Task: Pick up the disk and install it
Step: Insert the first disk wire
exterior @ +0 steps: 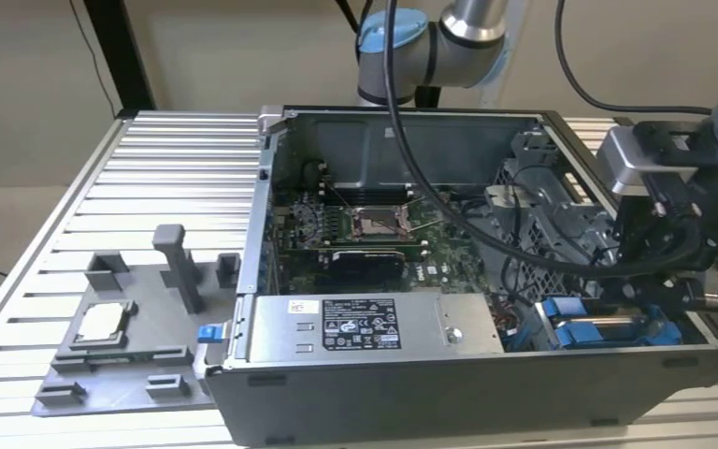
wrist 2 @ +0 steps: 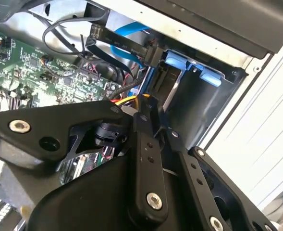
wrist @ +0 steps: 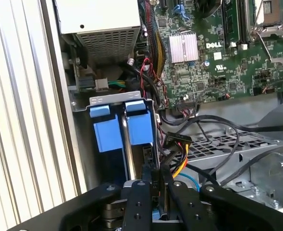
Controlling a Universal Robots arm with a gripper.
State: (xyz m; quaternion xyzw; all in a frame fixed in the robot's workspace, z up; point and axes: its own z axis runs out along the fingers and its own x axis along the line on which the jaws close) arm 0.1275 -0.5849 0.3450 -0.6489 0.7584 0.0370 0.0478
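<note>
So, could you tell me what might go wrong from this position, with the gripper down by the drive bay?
1. The gripper sits right beside the yellow, orange and black wire bundle; a sideways move could snag it or tug its connector.
2. It is also close to the blue frames and the bay's metal bracket, so a slight tilt might scrape or jam there.
3. Loose black cables cross nearby and could catch on the gripper.

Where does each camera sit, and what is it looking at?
Exterior view: stands off the arm, looks down into the open computer case; shows the arm and gripper.
First wrist view: rides the arm, looks past the gripper at the blue-framed disk.
Second wrist view: rides the arm, sees that disk from another angle, gripper in front.
Both wrist views share the disk and motherboard.
</note>
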